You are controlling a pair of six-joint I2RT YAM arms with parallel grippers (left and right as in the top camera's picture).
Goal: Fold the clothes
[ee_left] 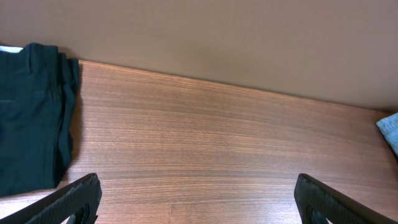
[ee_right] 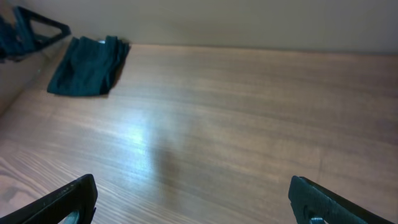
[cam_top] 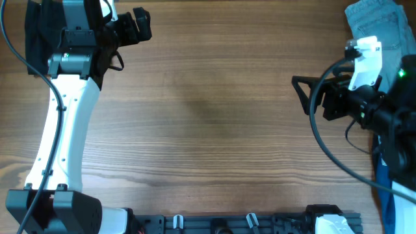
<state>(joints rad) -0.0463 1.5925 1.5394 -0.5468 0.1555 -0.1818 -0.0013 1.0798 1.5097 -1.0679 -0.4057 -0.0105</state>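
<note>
overhead: count on the table (cam_top: pixel 208 130) is 3 garments, 2 arms, 2 grippers.

1 pair of black shorts (cam_top: pixel 38 32), far-left corner of the table, mostly hidden under the left arm (cam_top: pixel 62 130). left wrist view puts the shorts (ee_left: pixel 31 124) flat on the wood at the left edge of frame, fabric edges layered along the right side and a sliver of pale lining at the top-left corner. right wrist view shows them (ee_right: pixel 87 65) as one compact dark bundle far across the table, near the back edge. neither gripper touches the shorts.

1 pair of light blue jeans (cam_top: pixel 377 23), far-right corner, lying flat; a corner of it (ee_left: pixel 390 127) shows at the right edge of the left wrist view.

1 dark blue garment (cam_top: pixel 389 188) at the right edge, partly covered by the right arm (cam_top: pixel 396 123).

left gripper (cam_top: pixel 144 26) (ee_left: pixel 199 205): 2 fingers spread wide, nothing between them, only bare wood, just to the right of the shorts. it also shows in the right wrist view (ee_right: pixel 31 28), top-left corner.

right gripper (cam_top: pixel 300 94) (ee_right: pixel 196 202): 2 fingers spread wide, nothing held, on the right side of the table, well apart from the shorts and pointing toward the middle.
</note>
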